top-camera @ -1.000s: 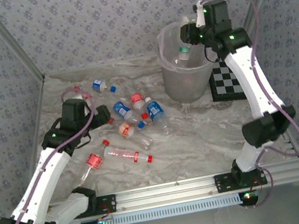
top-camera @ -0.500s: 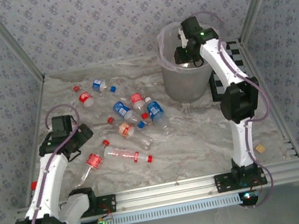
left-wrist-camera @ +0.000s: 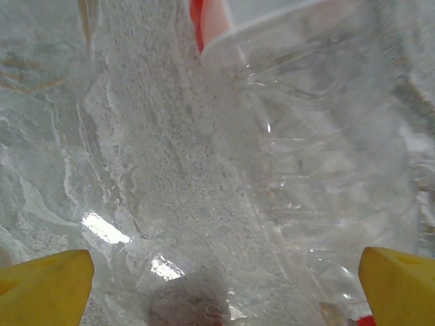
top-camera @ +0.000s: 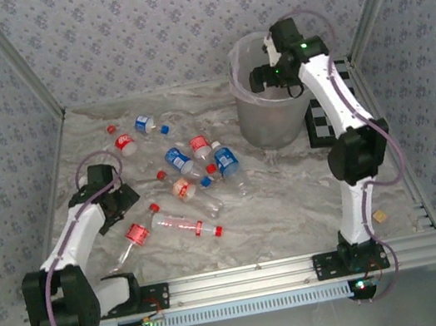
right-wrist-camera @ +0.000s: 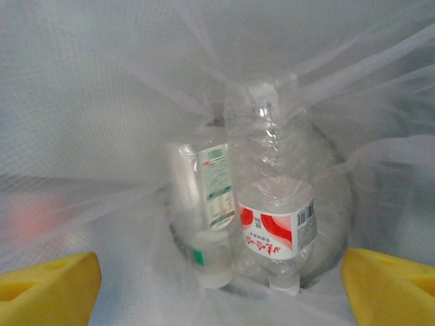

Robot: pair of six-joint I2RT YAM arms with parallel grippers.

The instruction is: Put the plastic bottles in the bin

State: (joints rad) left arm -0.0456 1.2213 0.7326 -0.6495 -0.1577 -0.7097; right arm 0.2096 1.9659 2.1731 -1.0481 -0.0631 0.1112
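Several clear plastic bottles (top-camera: 177, 160) with red or blue labels lie scattered on the marble table. My left gripper (top-camera: 128, 202) is open, low over the table beside a crumpled red-labelled bottle (top-camera: 135, 234). In the left wrist view that bottle (left-wrist-camera: 319, 170) lies between the wide-apart yellow fingertips (left-wrist-camera: 47, 282), nearer the right one. My right gripper (top-camera: 261, 79) hangs open and empty over the grey bin (top-camera: 270, 124). Below it inside the bag lie a red-labelled bottle (right-wrist-camera: 275, 231) and a green-labelled bottle (right-wrist-camera: 214, 183).
A black-and-white checkerboard (top-camera: 330, 118) lies flat just right of the bin. A small tan block (top-camera: 378, 217) sits near the right arm's base. Patterned walls close the table on three sides, and a metal rail (top-camera: 246, 276) runs along the front.
The right gripper held a bottle over the bin a second ago; it is now open and the bottle lies in the bin. The left gripper drew back left, then came down by the red-labelled bottle.
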